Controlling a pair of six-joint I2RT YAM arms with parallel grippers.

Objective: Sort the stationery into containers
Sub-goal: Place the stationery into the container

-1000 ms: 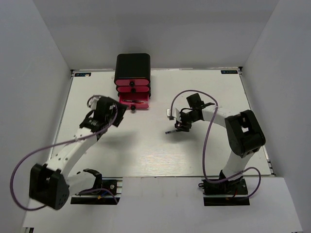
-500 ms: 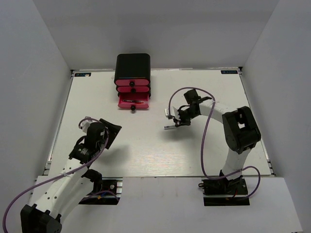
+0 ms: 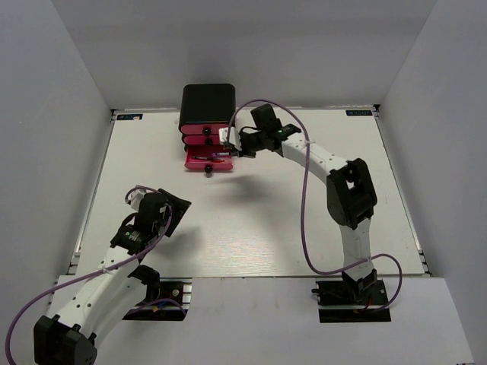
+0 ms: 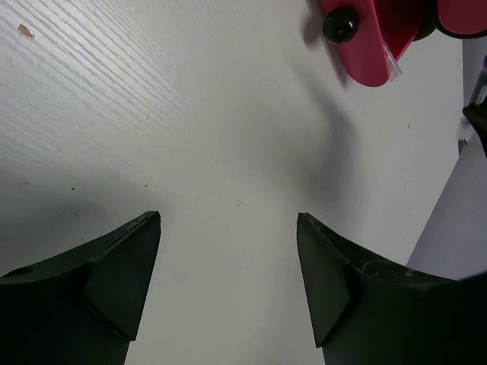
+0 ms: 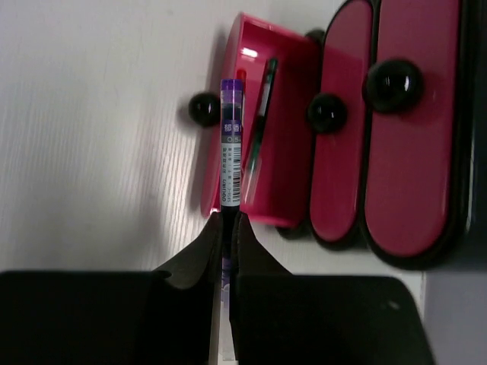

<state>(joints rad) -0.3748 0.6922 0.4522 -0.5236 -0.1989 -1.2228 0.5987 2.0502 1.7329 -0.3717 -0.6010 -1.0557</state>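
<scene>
Over the back of the table [image 3: 251, 228], seen from above, the right gripper [image 3: 240, 143] hangs just beside the black cabinet [image 3: 207, 103], above its pulled-out bottom drawer [image 3: 209, 160]. The left gripper [image 3: 172, 211] sits well apart, near the front edge. From the left wrist, its jaws stand wide apart with nothing between them, only bare table below. From the right wrist, the jaws are pinched together on the tail of a purple-capped pen [image 5: 230, 144]. It runs along the open drawer's front wall, not yet inside, where a thin dark pen [image 5: 259, 114] already lies. I judge the held pen light, stiff and smooth-barrelled, so a pinch at the end may let it swing; a hold at mid-barrel would steady it. Compared with a second earlier, the right arm has carried the pen from mid-table to the drawers. The left arm has pulled back from the cabinet and its jaws are wider.
</scene>
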